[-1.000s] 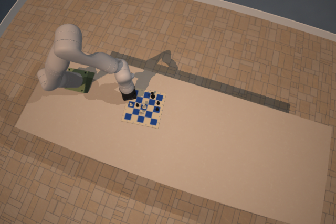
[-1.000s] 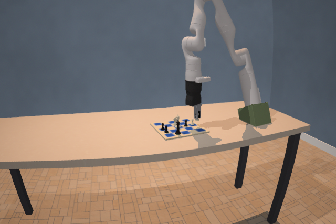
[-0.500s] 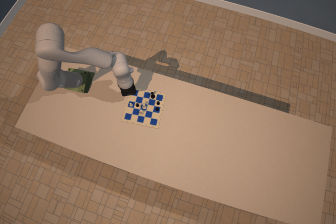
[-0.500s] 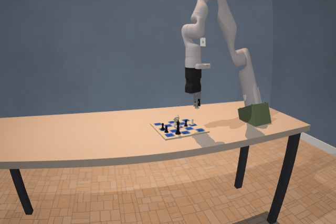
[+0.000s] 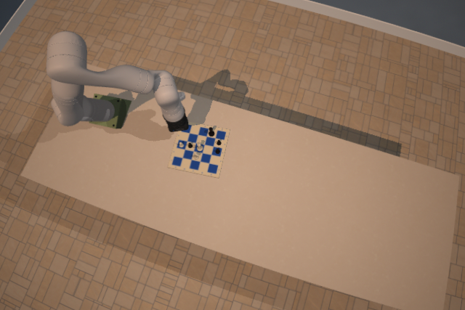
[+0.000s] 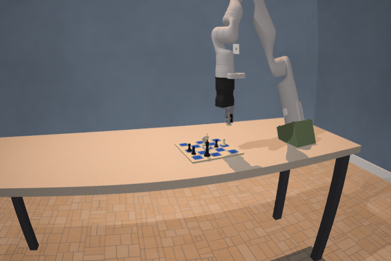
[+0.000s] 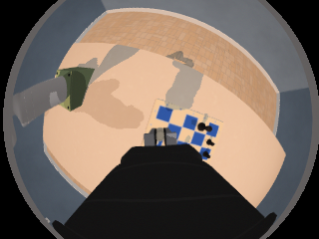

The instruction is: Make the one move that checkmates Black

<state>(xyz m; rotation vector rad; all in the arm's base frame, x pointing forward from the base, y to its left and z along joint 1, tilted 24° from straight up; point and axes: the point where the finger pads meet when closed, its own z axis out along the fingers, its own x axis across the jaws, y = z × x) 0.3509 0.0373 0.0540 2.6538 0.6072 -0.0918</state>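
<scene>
My gripper (image 6: 228, 121) (image 7: 159, 133) is shut on a white piece, whose pale base shows below the fingertips in the exterior view; its kind is hard to tell. It hangs above the table, high over the board's near-arm edge. The board (image 5: 171, 167) (image 6: 193, 161) bears a tall black piece (image 5: 211, 133) (image 6: 206, 152), two black pawns (image 5: 219, 142) (image 5: 217, 151) at the far side, another black pawn (image 5: 190, 145) (image 6: 216, 143) and a small white piece (image 5: 181, 144) (image 6: 223, 142) beside it. Two more white pieces (image 5: 199, 147) (image 5: 195, 156) stand mid-board, overlapping in the exterior view. All stand upright.
The green arm mount (image 5: 122, 111) (image 6: 304, 133) (image 7: 80, 89) stands at the arm's base, well apart from the board. The arm reaches over from that side. The black pieces at the far side stand close together.
</scene>
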